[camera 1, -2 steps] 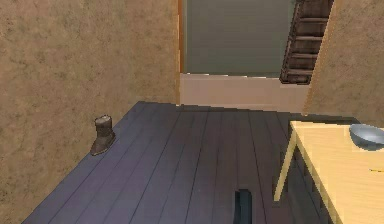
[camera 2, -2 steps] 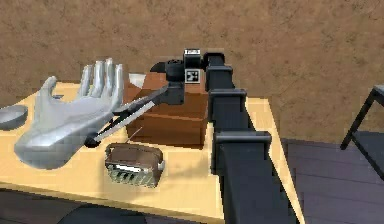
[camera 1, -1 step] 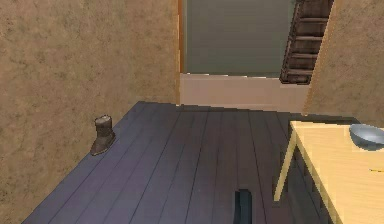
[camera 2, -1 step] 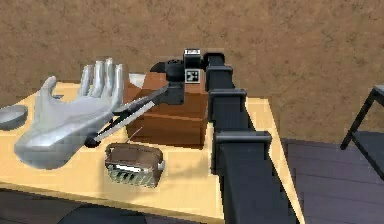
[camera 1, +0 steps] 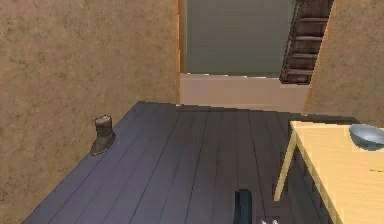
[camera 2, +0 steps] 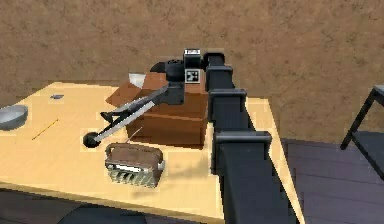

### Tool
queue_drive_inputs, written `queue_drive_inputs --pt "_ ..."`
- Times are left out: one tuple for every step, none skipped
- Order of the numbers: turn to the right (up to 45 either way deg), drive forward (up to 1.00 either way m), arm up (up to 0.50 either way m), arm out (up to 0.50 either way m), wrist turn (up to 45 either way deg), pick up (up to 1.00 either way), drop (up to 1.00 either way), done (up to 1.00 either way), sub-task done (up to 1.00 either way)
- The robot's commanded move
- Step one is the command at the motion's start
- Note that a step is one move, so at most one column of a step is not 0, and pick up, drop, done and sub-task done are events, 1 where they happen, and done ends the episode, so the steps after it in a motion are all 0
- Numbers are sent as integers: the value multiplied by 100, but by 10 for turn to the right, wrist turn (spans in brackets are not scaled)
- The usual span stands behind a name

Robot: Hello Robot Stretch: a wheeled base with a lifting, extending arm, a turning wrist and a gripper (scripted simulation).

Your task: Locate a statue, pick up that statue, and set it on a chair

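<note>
— Where is the gripper [camera 2: 100, 137] seen?

— In the arm side view it is seen over the pale wooden counter [camera 2: 55, 150]. The dark arm [camera 2: 238, 135] is stretched out above the counter's right part, with two white marked squares [camera 2: 192, 62] at its far end. The gripper's body is set in front of an open brown box [camera 2: 182, 122], and the two thin fingers [camera 2: 135, 112] are slanted down and to the left toward the counter top.

— Can it be told how the fingers are set, or whether anything is held?

— Neither can be told. A brown lump [camera 2: 133, 164] with a pale ribbed underside is laid on the counter just beside the fingertips, so a hold cannot be ruled in or out.

— Is that lump the statue?

— That cannot be told from its shape. It is placed near the counter's front edge, below the box and left of the arm.

— What else is laid on the counter?

— A grey bowl [camera 2: 10, 116] is seen at the arm side view's left edge, with a thin yellow stick [camera 2: 45, 128] near it.

— And the chair?

— A dark chair [camera 2: 365, 118] is found at the arm side view's right edge, well apart from the counter.

— What is shown ahead?

— A dark plank floor [camera 1: 190, 150] is bounded by brown walls, a boot [camera 1: 102, 135] is stood by the wall at the forward view's left, and a doorway [camera 1: 238, 40] is seen beyond.
</note>
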Motion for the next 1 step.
queue_drive_inputs --pt "0 0 0 -10 0 0 0 0 0"
